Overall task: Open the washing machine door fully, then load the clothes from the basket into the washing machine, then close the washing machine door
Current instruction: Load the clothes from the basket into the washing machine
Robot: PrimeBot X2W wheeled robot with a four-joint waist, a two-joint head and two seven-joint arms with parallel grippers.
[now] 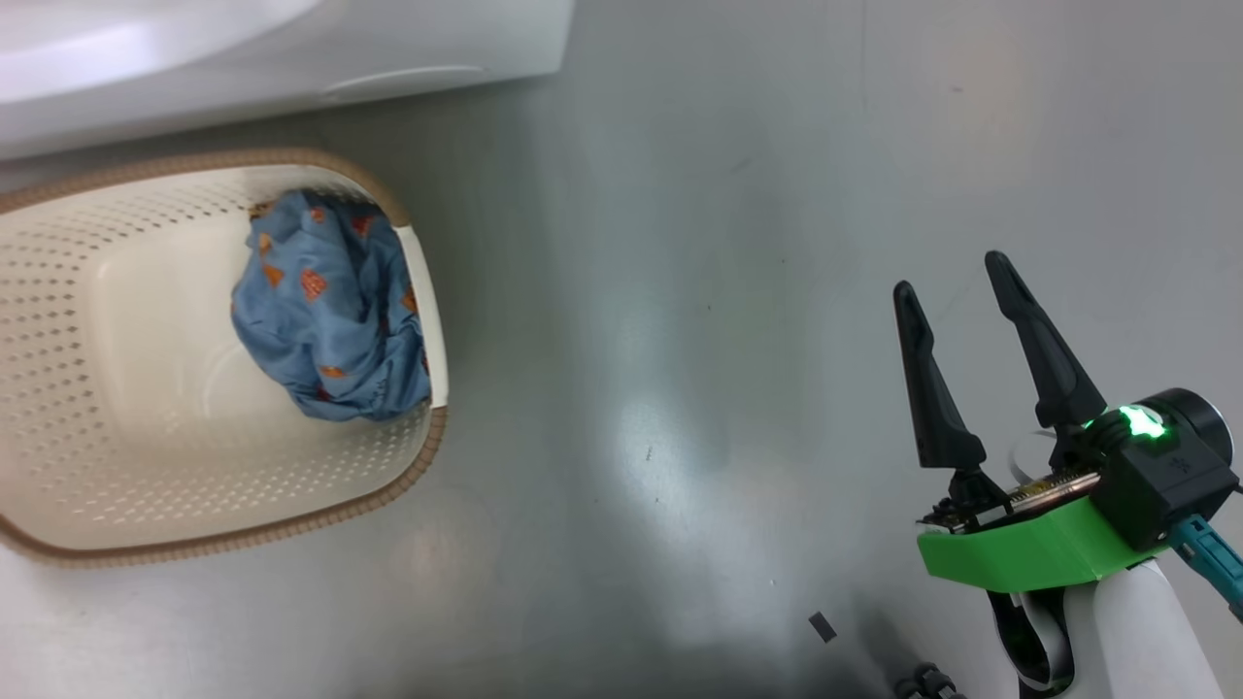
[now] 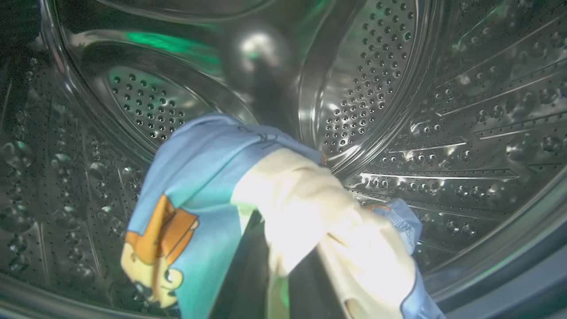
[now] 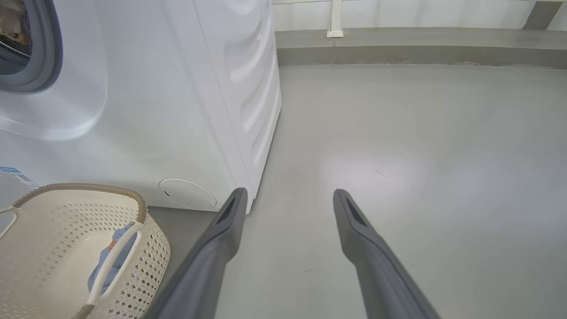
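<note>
Inside the steel drum (image 2: 469,133) of the washing machine (image 3: 168,110), we find our left tool (image 2: 277,288) mostly buried under a garment (image 2: 199,177). The garment is blue cloth with an orange and yellow cartoon figure, folded over to show a cream inner side. The tool's dark fingers (image 2: 248,283) peek out beneath the cloth. The tool is pressed together on the garment and holds it up off the drum's dimpled, perforated wall.

Out on the grey floor (image 1: 728,291), the basket (image 1: 194,163) stands just in front of the white machine. The rest of the clothes (image 1: 330,311) lie in it as a crumpled blue bundle with small orange prints, tucked against the end wall nearest our right side. The other end of the basket bottom is bare.

Our right tool (image 1: 950,274) hangs over open floor, well apart from the basket. Its two long fingers are spread wide with nothing between them.

From the right wrist we look along those fingers at the machine's front corner. The round filter cover (image 3: 188,194) sits low on the front just beyond the basket, and a blue label sticker (image 3: 13,175) shows at the picture's left edge. Part of the grey rubber gasket (image 3: 46,66) shows at the upper left.
</note>
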